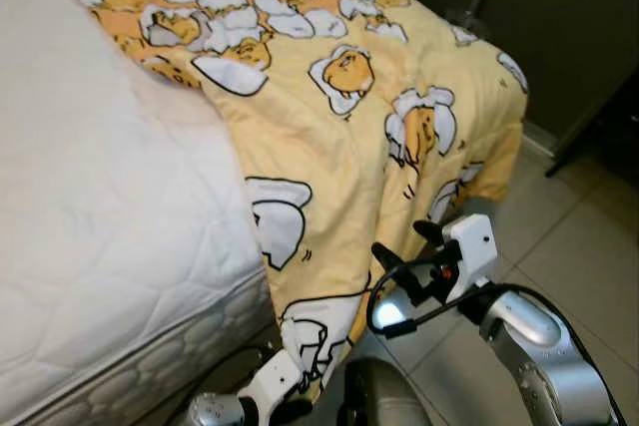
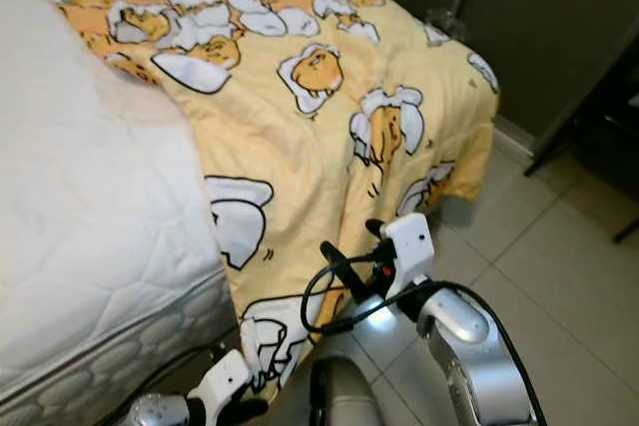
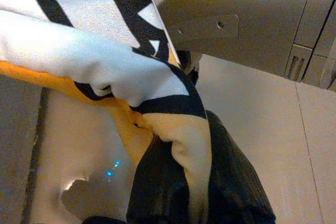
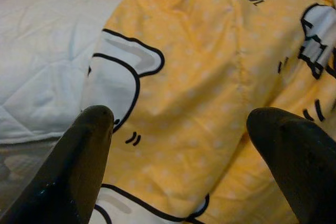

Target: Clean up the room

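A bare white quilted mattress (image 1: pixel 90 236) fills the left side, pale glossy floor tiles (image 1: pixel 579 266) spread to the right, and dark cabinet doors (image 1: pixel 569 27) stand behind.

I can't see the tips of my left claw (image 3: pixel 173 182); the blanket (image 1: pixel 339 147) folds over them. The bed (image 1: pixel 90 216) runs off the picture's edge. My right arm (image 1: pixel 539 356) is cut off too.

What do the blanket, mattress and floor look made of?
Blanket: soft woven fabric, likely cotton, matte; it folds and drapes, printed cartoons. Mattress: white quilted textile, stitched diamond pattern. Floor: pale tiles with grout lines, slight sheen, probably ceramic.
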Controlling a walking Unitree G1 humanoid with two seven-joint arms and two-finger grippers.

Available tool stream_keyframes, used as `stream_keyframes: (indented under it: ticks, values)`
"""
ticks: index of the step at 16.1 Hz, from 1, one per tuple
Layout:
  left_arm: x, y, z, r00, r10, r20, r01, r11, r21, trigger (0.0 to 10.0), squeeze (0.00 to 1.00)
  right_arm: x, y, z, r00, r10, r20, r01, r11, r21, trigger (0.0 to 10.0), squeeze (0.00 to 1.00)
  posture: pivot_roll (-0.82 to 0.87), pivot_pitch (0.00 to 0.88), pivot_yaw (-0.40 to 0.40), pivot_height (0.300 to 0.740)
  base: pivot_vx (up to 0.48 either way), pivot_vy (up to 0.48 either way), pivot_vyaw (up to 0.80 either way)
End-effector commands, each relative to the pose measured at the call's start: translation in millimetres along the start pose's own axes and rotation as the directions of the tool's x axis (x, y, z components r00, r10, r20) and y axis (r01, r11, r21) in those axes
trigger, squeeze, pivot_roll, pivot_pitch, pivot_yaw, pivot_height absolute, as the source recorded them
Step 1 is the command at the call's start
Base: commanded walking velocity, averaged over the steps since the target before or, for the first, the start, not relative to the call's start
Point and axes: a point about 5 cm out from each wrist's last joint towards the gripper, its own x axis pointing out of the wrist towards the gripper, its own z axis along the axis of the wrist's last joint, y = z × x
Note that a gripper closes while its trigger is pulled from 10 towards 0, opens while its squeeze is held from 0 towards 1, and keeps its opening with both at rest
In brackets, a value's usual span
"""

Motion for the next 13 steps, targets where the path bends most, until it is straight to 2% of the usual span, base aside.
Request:
stream_keyframes:
  ticks: [1, 5, 7, 8, 12, 13]
  values:
    - [-0.8, 1.5, 1.6, 1.0, -0.004, 0.012, 0.004, 1.0, -0.001, 0.0, 0.0, -1.1, 0.6, -0.2, 1.0, 0.006, -0.011, -0.006, 1.0, 0.0, 10.0, 0.0, -0.18, 0.061, -0.071, 0.667, 0.0, 0.0, 0.0]
    - [1.4, 3.1, 2.7, 0.998, 0.053, 0.02, -0.052, 0.997, -0.051, 0.0, 0.0, -0.1, 0.6, -1.2, 1.0, 0.01, -0.019, -0.01, 1.0, 0.002, 10.0, 0.0, -0.18, 0.063, -0.07, 0.667, 0.0, 0.0, 0.0]
    - [1.5, 2.4, 1.3, 0.999, 0.044, 0.031, -0.04, 0.991, -0.13, 0.0, 0.0, -0.4, 0.4, -1.5, 1.0, 0.01, -0.02, -0.01, 1.0, 0.007, 10.0, 0.0, -0.18, 0.063, -0.069, 0.667, 0.0, 0.0, 0.0]
    - [0.5, 6.9, 2.7, 0.996, 0.077, 0.042, -0.068, 0.98, -0.187, 0.0, 0.0, -0.2, 0.5, -2.4, 1.0, 0.01, -0.022, -0.01, 1.0, 0.013, 10.0, 0.0, -0.18, 0.063, -0.067, 0.667, 0.0, 0.0, 0.0]
    - [3.3, 10.5, 7.8, 0.993, 0.105, 0.048, -0.087, 0.956, -0.279, 0.0, 0.0, -0.6, -0.6, -5.1, 1.0, 0.004, -0.026, -0.003, 1.0, 0.025, 10.0, 0.0, -0.18, 0.06, -0.062, 0.667, 0.0, 0.0, 0.0]
    - [4.7, 9.1, 6.5, 0.994, 0.102, 0.023, -0.092, 0.955, -0.282, 4.5, 0.0, -0.8, -0.7, -5.6, 1.0, 0.002, -0.027, -0.001, 1.0, 0.027, 10.0, 0.0, -0.18, 0.061, -0.059, 0.667, 0.0, 0.289, 0.0]
